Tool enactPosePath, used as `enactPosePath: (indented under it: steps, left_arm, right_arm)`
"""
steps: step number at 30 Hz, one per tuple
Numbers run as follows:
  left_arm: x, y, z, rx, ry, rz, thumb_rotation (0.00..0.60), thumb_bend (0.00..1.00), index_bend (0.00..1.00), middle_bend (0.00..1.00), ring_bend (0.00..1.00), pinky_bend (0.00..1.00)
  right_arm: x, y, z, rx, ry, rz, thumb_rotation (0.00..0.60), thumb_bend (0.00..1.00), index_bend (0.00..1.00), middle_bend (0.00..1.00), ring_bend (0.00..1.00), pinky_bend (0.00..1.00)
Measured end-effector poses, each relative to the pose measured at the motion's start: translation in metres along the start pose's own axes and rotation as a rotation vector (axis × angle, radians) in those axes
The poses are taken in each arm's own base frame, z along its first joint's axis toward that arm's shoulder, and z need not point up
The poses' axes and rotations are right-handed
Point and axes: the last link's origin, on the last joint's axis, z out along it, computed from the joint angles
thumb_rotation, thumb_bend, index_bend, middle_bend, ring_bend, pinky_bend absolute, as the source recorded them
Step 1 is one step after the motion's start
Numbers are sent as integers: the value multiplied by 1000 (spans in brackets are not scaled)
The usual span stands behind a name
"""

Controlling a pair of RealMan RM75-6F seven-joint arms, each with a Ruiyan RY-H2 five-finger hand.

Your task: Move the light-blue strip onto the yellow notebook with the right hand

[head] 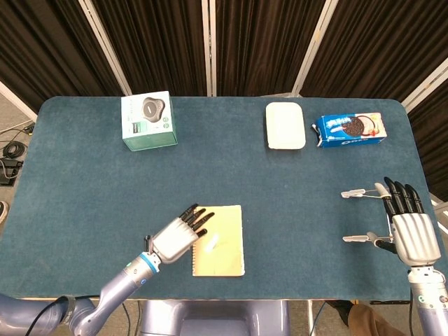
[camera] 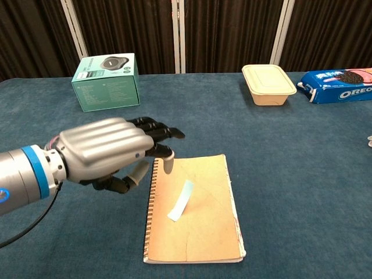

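Note:
The light-blue strip (camera: 181, 200) (head: 211, 243) lies flat on the yellow notebook (camera: 195, 232) (head: 227, 252), near its left middle, with nothing touching it. My left hand (camera: 107, 154) (head: 178, 234) hovers open just left of the notebook's spiral edge, raised off the page, fingers spread and empty. My right hand (head: 407, 224) hovers open above the table's right edge, far from the notebook, fingers straight and holding nothing; the chest view does not show it.
A teal box (head: 147, 121) (camera: 106, 81) stands at the back left. A cream lidded container (head: 285, 126) (camera: 268, 84) and a blue cookie pack (head: 350, 129) (camera: 343, 84) sit at the back right. The two small white pieces are the tips of my right hand's thumb and finger.

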Motion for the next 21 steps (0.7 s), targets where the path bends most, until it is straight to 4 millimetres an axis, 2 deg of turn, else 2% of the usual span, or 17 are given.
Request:
enactPosePath:
  steps: [1,3,4,5,6,8,10,14,19,21]
  left_arm:
    - [6,-6,-2,19,17,-5,600,861,237,0,0,0]
    - [14,-17,-6,54,43,-9,600,750,135,0,0,0]
    - [20,-25,-9,82,61,-11,600,633,69,0,0,0]
    - [24,-31,-12,104,73,-12,600,546,35,0,0,0]
    - [27,-37,-16,127,84,-15,600,410,4,0,0,0]
    - [34,-51,-26,185,105,-24,600,152,0,0,0,0]
    - [40,-64,-38,247,126,-32,600,27,0,0,0,0]
    - [44,-88,-69,385,169,-60,600,0,0,0,0,0]
    - [41,-120,-133,581,201,-107,600,0,0,0,0,0]
    - [38,-124,-149,617,204,-130,600,0,0,0,0,0]
  right_arm:
    - [0,0,0,1,-1,0,600,0,26,0,0,0]
    - [-1,-1,0,3,-2,-1,600,0,26,0,0,0]
    - [-1,-1,0,4,-2,-1,600,0,26,0,0,0]
    - [-1,-1,0,4,-3,-1,600,0,26,0,0,0]
    - [-1,-1,0,4,-4,-1,600,0,26,0,0,0]
    - [-1,-1,0,4,-5,-1,600,0,26,0,0,0]
    - [-2,-1,1,3,-6,-2,600,0,25,0,0,0]
    - [-2,0,1,-1,-5,-10,600,0,13,0,0,0]
    - [-1,0,1,-2,7,-24,600,0,1,0,0,0]
    - [-1,0,1,-2,11,-26,600,0,0,0,0,0]
